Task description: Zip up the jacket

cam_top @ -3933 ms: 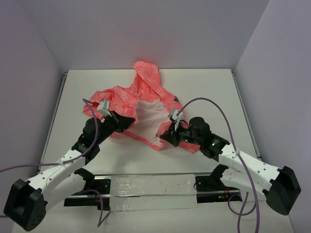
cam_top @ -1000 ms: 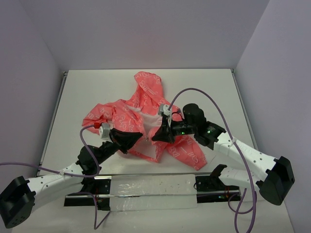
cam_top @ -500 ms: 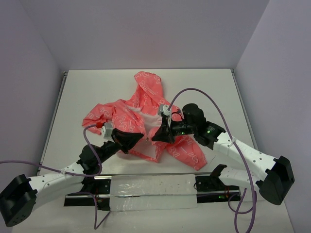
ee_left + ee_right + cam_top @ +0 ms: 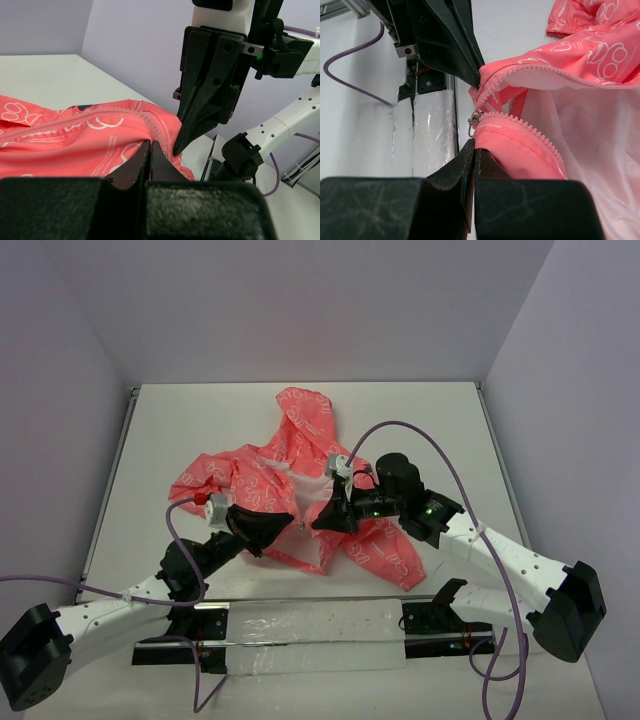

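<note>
The coral-pink jacket [image 4: 245, 475] lies on the white table with its hood [image 4: 305, 410] toward the back and its pale lining [image 4: 305, 490] showing at the open front. My left gripper [image 4: 290, 528] is shut on the bottom corner of the left front edge [image 4: 150, 146], by its zip teeth [image 4: 159, 132]. My right gripper [image 4: 318, 523] is shut on the bottom of the right front edge [image 4: 475, 146], just below the metal zip slider [image 4: 474, 121]. The two grippers' tips are nearly touching, each holding a corner well above the table. The chest emblem barely shows [image 4: 82, 106].
A rail covered in clear plastic [image 4: 310, 625] runs along the near table edge, between the arm bases. Purple cables [image 4: 420, 435] loop over both arms. Grey walls close the table on the left, back and right.
Since 3.9 s ago both grippers have drawn the jacket's front edges together toward the middle and nearer the front. Over the last second there is almost no movement.
</note>
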